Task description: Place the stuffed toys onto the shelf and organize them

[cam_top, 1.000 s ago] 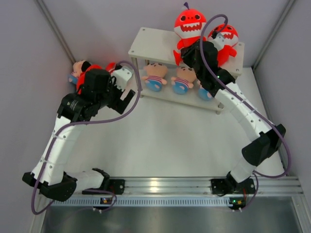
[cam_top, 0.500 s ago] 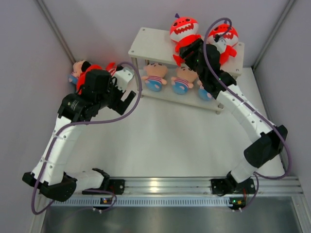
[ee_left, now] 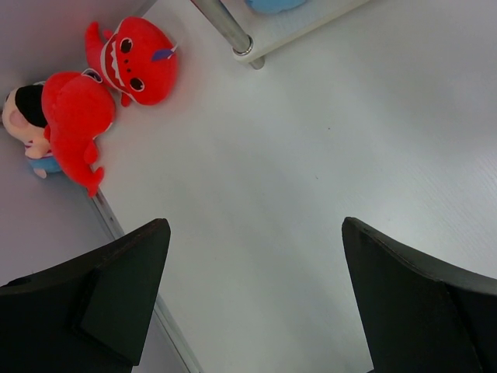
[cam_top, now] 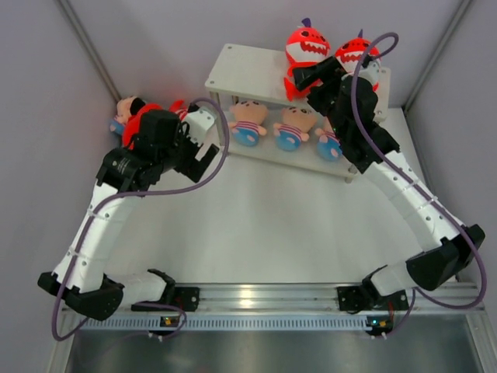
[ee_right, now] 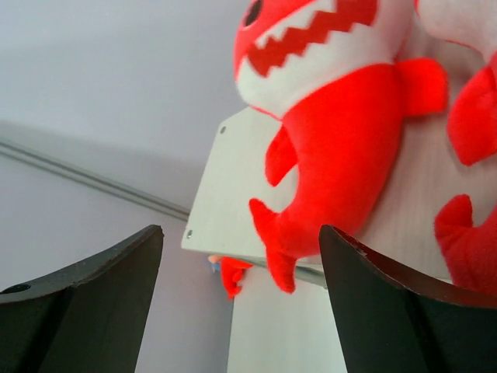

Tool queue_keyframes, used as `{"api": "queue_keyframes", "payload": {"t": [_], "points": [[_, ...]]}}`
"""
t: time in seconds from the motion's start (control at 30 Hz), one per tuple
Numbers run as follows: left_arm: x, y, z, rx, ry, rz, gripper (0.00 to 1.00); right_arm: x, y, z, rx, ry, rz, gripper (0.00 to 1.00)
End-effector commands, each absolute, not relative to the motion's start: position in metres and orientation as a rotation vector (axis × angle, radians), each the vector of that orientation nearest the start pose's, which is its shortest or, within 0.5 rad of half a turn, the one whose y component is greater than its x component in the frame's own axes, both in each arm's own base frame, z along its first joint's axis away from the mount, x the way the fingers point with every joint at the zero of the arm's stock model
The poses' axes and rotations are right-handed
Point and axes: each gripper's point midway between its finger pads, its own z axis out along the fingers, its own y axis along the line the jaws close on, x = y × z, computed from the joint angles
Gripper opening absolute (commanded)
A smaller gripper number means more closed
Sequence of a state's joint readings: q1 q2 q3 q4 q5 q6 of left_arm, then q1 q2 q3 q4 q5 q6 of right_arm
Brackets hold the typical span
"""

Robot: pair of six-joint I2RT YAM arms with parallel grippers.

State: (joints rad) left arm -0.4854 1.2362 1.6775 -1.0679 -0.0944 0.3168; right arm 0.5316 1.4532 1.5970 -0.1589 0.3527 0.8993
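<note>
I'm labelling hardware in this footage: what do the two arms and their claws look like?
The left arm and right arm have white tubular links with bulky black joints, and a purple cable loops along each. The left claw and right claw have broad, flat matte-black fingers.

lab cell (panel walls (cam_top: 46, 116), aluminium rail (cam_top: 256, 296))

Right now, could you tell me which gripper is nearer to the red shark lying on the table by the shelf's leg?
Left. The left gripper hovers open above the table close to that shark; the right gripper is at the shelf's top tier, beside two other sharks.
</note>
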Motion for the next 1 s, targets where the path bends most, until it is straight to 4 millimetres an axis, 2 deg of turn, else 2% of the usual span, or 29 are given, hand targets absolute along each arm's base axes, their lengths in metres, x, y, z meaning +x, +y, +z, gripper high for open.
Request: {"api": "queue_keyframes", "payload": {"t": [0.0, 0.03, 0.07, 0.1, 0.13, 0.17, 0.2, 0.23, 0.27, 0.3, 0.33, 0.37, 0.4, 0.43, 0.47, 0.53, 0.57, 0.6, 0.63, 0.67, 0.7, 0.73, 0.77, 0.83, 0.87, 0.93, 0.97], "points": [[0.303, -0.122, 0.348, 0.772, 1.999, 0.029, 0.98, 0.388, 0.212, 0.507, 0.472, 1.386, 0.944, 0.82], [0.309, -0.121, 0.348, 0.771, 1.987, 0.055, 0.98, 0.383, 0.214, 0.51, 0.434, 1.381, 0.941, 0.82], [0.314, -0.119, 0.337, 0.772, 2.001, 0.085, 0.98, 0.377, 0.218, 0.513, 0.405, 1.381, 0.957, 0.82], [0.327, -0.115, 0.342, 0.733, 1.961, 0.131, 0.98, 0.366, 0.216, 0.523, 0.384, 1.361, 0.976, 0.82], [0.333, -0.113, 0.337, 0.728, 1.961, 0.138, 0.98, 0.362, 0.216, 0.526, 0.368, 1.354, 0.983, 0.82], [0.338, -0.113, 0.33, 0.726, 1.97, 0.13, 0.98, 0.356, 0.218, 0.525, 0.329, 1.361, 0.989, 0.82], [0.354, -0.1, 0.322, 0.68, 2.006, 0.133, 0.97, 0.345, 0.214, 0.532, 0.311, 1.343, 0.996, 0.82], [0.359, -0.103, 0.315, 0.671, 2.03, 0.043, 0.95, 0.339, 0.212, 0.535, 0.293, 1.335, 1.0, 0.82], [0.369, -0.096, 0.319, 0.624, 2.037, 0.017, 0.93, 0.335, 0.213, 0.528, 0.261, 1.345, 0.988, 0.82], [0.388, -0.069, 0.303, 0.536, 2.103, 0.023, 0.91, 0.323, 0.207, 0.536, 0.241, 1.32, 0.993, 0.82], [0.4, -0.057, 0.302, 0.485, 2.108, 0.046, 0.91, 0.317, 0.204, 0.537, 0.209, 1.308, 0.977, 0.82], [0.415, -0.048, 0.291, 0.468, 2.131, 0.072, 0.91, 0.306, 0.201, 0.536, 0.175, 1.302, 0.98, 0.82], [0.424, -0.035, 0.286, 0.443, 2.14, 0.127, 0.92, 0.299, 0.199, 0.544, 0.153, 1.266, 0.986, 0.82], [0.439, -0.031, 0.286, 0.44, 2.105, 0.162, 0.93, 0.293, 0.197, 0.545, 0.12, 1.255, 0.967, 0.82], [0.452, -0.028, 0.267, 0.449, 2.133, 0.195, 0.97, 0.289, 0.196, 0.543, 0.091, 1.252, 0.958, 0.82], [0.471, -0.025, 0.254, 0.471, 2.115, 0.239, 0.98, 0.275, 0.189, 0.549, 0.028, 1.217, 0.916, 0.82], [0.493, -0.024, 0.241, 0.47, 2.095, 0.266, 0.98, 0.271, 0.188, 0.549, -0.006, 1.207, 0.899, 0.82], [0.504, -0.021, 0.235, 0.468, 2.09, 0.271, 0.98, 0.264, 0.185, 0.553, -0.034, 1.186, 0.884, 0.82], [0.516, -0.02, 0.228, 0.474, 2.087, 0.271, 0.98, 0.261, 0.182, 0.554, -0.069, 1.169, 0.847, 0.82], [0.539, -0.019, 0.214, 0.479, 2.097, 0.272, 0.98, 0.261, 0.182, 0.549, -0.09, 1.17, 0.83, 0.83], [0.551, -0.013, 0.208, 0.477, 2.104, 0.288, 0.98, 0.256, 0.179, 0.553, -0.105, 1.144, 0.819, 0.83], [0.563, -0.009, 0.2, 0.485, 2.112, 0.313, 0.98, 0.259, 0.18, 0.543, -0.129, 1.153, 0.785, 0.84], [0.587, -0.009, 0.187, 0.485, 2.114, 0.33, 0.98, 0.259, 0.18, 0.541, -0.142, 1.152, 0.77, 0.84], [0.61, -0.005, 0.175, 0.482, 2.114, 0.371, 0.98, 0.265, 0.177, 0.53, -0.151, 1.167, 0.712, 0.85], [0.628, -0.005, 0.162, 0.478, 2.111, 0.378, 0.98, 0.266, 0.176, 0.527, -0.158, 1.166, 0.699, 0.86], [0.646, -0.009, 0.153, 0.49, 2.089, 0.366, 0.98, 0.27, 0.178, 0.52, -0.178, 1.176, 0.672, 0.87], [0.658, -0.01, 0.141, 0.485, 2.082, 0.366, 0.98, 0.272, 0.179, 0.517, -0.184, 1.18, 0.664, 0.88]]}}
